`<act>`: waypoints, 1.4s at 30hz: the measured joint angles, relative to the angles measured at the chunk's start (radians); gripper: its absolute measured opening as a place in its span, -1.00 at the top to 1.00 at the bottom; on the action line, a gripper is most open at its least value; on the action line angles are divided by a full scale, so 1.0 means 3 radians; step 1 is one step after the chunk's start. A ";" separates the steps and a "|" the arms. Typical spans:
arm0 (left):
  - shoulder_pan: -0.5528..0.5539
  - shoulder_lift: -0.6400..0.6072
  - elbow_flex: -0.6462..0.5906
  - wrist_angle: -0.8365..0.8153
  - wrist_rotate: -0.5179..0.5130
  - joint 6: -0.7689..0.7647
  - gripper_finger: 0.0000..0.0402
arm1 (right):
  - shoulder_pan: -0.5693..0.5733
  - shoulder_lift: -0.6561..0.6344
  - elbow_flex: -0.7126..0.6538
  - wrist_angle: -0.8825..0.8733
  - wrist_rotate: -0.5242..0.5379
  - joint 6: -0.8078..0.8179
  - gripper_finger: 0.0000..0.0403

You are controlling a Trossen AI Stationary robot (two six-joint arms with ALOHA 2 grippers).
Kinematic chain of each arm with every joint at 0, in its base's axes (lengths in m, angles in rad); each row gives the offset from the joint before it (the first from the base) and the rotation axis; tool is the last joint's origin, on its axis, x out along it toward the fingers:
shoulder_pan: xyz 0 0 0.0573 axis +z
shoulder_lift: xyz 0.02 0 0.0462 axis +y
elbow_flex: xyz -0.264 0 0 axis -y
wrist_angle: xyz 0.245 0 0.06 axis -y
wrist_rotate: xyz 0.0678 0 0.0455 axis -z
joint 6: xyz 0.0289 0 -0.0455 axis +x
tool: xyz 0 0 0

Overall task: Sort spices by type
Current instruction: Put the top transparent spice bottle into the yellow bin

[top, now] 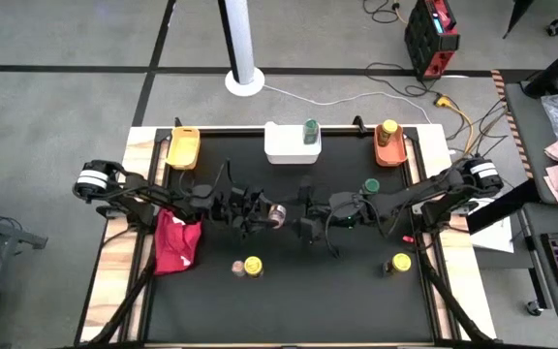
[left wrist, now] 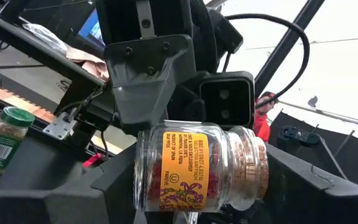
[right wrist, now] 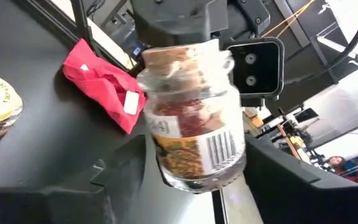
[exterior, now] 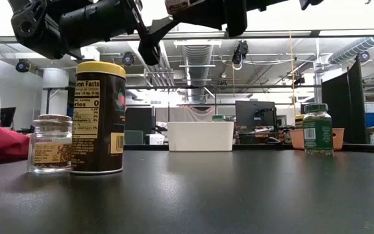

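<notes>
Cork-stoppered glass jar (top: 278, 216), red spice inside: held on its side in mid-air over the tabletop (top: 289, 301) centre, between left hand (top: 256, 215) and right hand (top: 305, 219), both apparently gripping it. Step judged: hand-over between arms. Next: one hand releases, the other carries it to a tray. Open room below; yellow-lidded jar (top: 253, 266) stands toward the front edge, red cloth (top: 176, 240) at left.

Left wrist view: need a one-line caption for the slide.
Cork-topped glass spice jar held lying sideways between the two grippers above the black table, a green-lidded jar standing on the table behind.
</notes>
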 joint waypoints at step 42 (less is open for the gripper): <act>-0.0020 -0.0119 -0.0017 -0.0282 -0.0629 0.2893 -0.55 | -0.0004 -0.0368 -0.0003 -0.1010 0.0634 0.0818 0.10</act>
